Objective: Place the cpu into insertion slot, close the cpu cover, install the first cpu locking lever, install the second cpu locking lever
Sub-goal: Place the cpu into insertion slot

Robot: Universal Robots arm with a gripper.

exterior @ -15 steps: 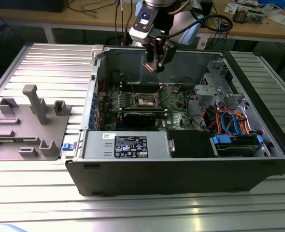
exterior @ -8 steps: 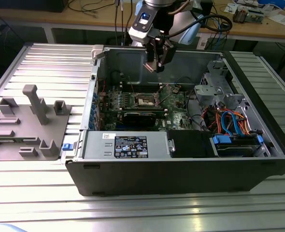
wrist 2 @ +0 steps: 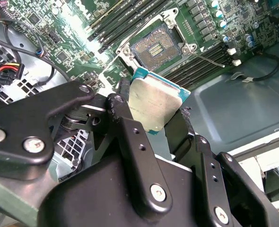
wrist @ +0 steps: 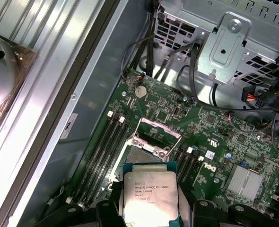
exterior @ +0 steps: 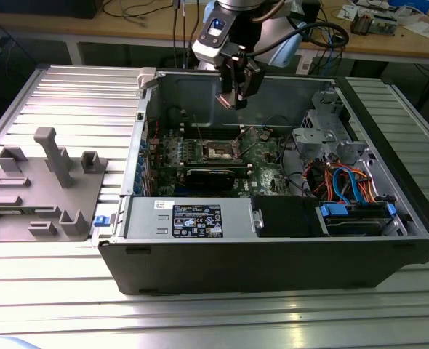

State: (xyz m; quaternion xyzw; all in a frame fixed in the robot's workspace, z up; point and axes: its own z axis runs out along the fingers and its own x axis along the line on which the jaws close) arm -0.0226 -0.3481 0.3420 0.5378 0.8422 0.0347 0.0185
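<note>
The cpu (wrist: 150,196) is clamped by its edges between the jaws of the gripper (exterior: 238,94) and held well above the motherboard (wrist 2: 59,52). The insertion slot (wrist 2: 154,47) is seen bare, with the cpu cover (wrist: 151,144) raised open.

Gripper (exterior: 236,97) hangs inside the open PC case (exterior: 273,265), above the motherboard (exterior: 264,156), roughly over the socket (exterior: 219,151) and clear of it. Long black card (exterior: 213,177) sits just in front of the socket. Grey fixture plate (exterior: 43,193) on the table (exterior: 54,313), exterior view's left of the case.
</note>
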